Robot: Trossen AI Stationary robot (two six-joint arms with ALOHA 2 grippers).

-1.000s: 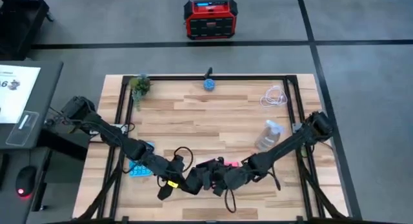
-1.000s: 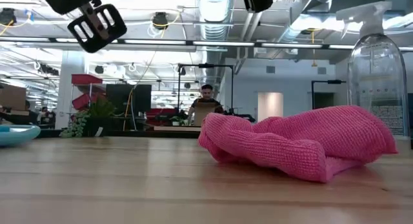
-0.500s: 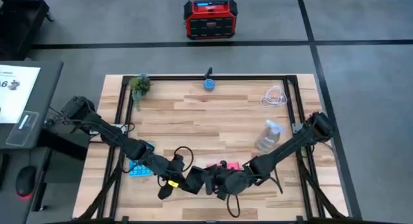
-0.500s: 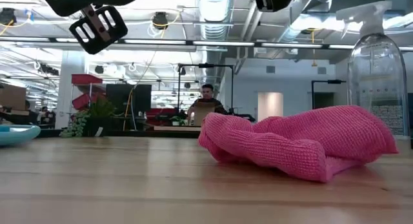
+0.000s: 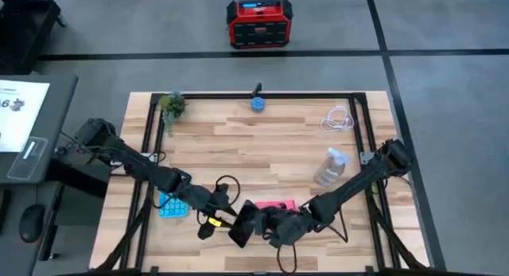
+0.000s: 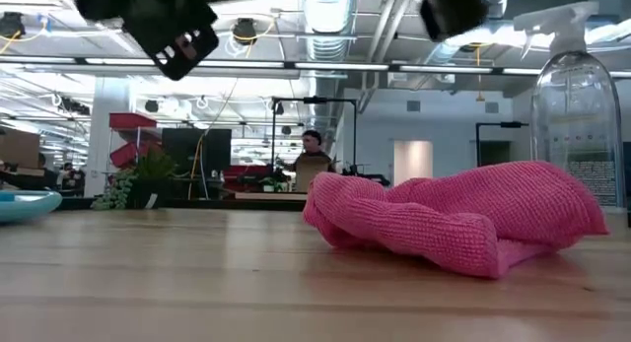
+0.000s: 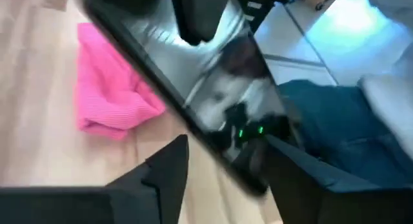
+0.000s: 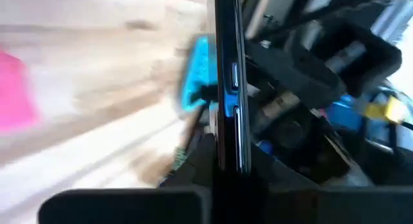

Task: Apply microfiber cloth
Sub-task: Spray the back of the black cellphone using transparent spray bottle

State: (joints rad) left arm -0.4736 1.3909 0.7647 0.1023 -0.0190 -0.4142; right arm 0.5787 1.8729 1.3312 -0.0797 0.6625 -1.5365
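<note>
The pink microfiber cloth [image 5: 274,205] lies bunched on the wooden table near its front edge, touched by no gripper; it also shows as cloth [image 6: 463,219] and cloth [image 7: 106,95]. Just in front of it a black phone [image 5: 242,223] hangs slanted between both grippers. My right gripper [image 5: 266,225] is shut on the phone. My left gripper [image 5: 225,222] is open, and its fingers [image 7: 171,166] stand on either side of the phone's other end [image 7: 248,172]; I see no plain touch there. My right gripper pinches one end of the phone between its two fingers, one on each flat face [image 8: 226,130]. In its wrist view the phone stands edge-on out of the fingers. The fingers come level from the table's right. The phone is lifted clear of the table and tilted.
A light blue calculator [image 5: 169,204] lies to the left under the left arm. A clear spray bottle [image 5: 330,166] stands right of the cloth. At the far edge are a white cable [image 5: 338,119], a small plant [image 5: 172,105] and a blue object [image 5: 258,103].
The phone, before hidden among the two grippers, now shows as a slanted black slab between them. In the low view both grippers have shifted a little toward the table's right. The cloth has lain still.
</note>
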